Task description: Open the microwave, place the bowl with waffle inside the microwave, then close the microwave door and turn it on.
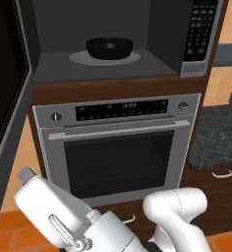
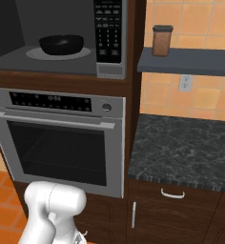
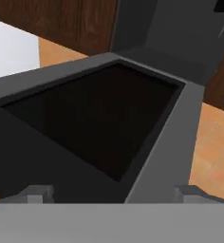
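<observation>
The microwave point(image 1: 108, 44) is set in wood cabinetry; its door point(image 3: 99, 123) is faced closely by the spread pincer point(image 3: 114, 194), a speckled bench point(image 2: 181, 147) aside.

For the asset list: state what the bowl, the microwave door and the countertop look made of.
Bowl: glossy black, maybe ceramic, faint highlights.
Microwave door: matte grey metal-look frame around dark glass.
Countertop: dark speckled stone, likely granite.

Steel wall oven point(image 1: 117, 142) with mesh window, bar handle, two round knobs, set in dark wood cabinetry. To its right: dark speckled stone counter point(image 2: 181, 147) over wood drawers point(image 2: 174, 198). Brown lidded jar point(image 2: 162, 40) upright on grey shelf point(image 2: 190, 61). Orange tile wall point(image 2: 200, 19).
</observation>
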